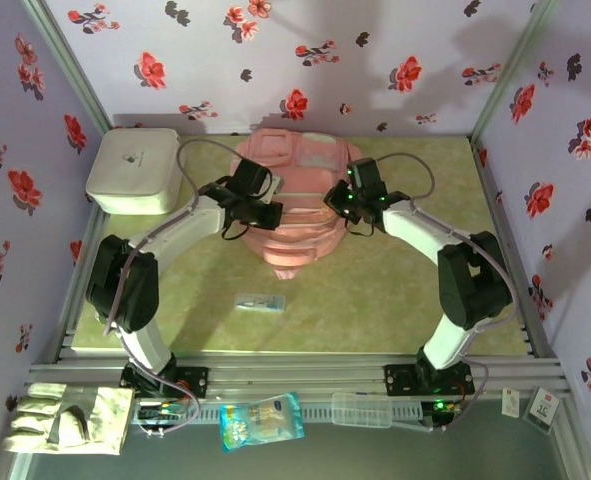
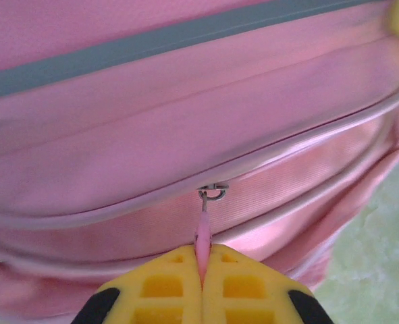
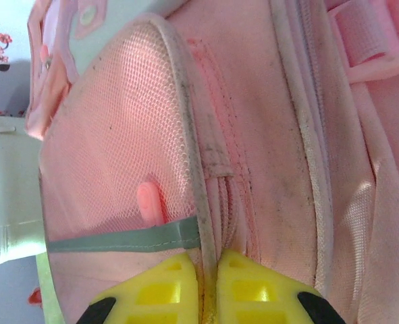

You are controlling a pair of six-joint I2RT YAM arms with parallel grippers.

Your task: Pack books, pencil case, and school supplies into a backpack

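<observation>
Left arm [image 1: 165, 235] and right arm [image 1: 427, 228] bend inward, jaws pinched closed.

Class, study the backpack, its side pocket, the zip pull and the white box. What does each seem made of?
The backpack: woven synthetic fabric, slight sheen, fine weave visible. The side pocket: open mesh, tiny holes show. The zip pull: pink, probably rubber or plastic, on a metal ring. The white box: likely leather-like coated fabric, rounded corners.
</observation>
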